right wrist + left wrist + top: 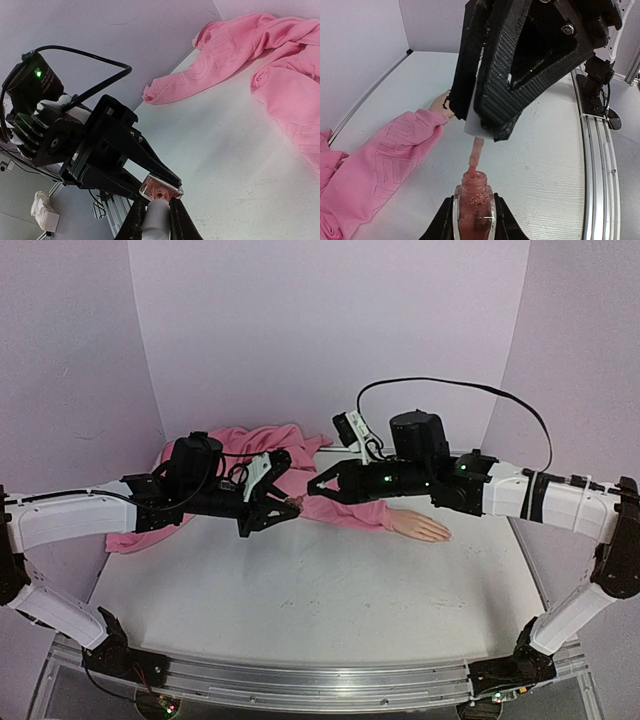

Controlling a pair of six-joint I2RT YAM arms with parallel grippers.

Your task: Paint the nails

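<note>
**Nails** [440, 534]: on the fingertips of 1 peach hand [420, 527], too small to make out singly. The hand lies flat on the table [300, 590], right of centre, towards the back edge, fingers pointing to the right edge.

**Sleeve** [350, 512]: 1, pink, running left from the wrist into a heaped pink garment [250, 445] at the back left corner. The right arm [520, 490] hangs over the sleeve and partly hides it.

**Brush** [477, 152]: 1, on a pale cap [472, 125], tip at the mouth of the bottle [474, 200]. It is left of the hand and apart from it, with the sleeve between.

**Right gripper** [314, 490]: 1, fingers pressed on the cap.

**Bottle**: 1, pinkish, roughly level, uncapped, directly left of the brush.

**Left gripper** [474, 222]: 1, fingers clamped on the bottle's sides. It meets the right gripper above the middle of the table.

**Cable** [450, 385]: 1, black, arching over the right arm.
</note>
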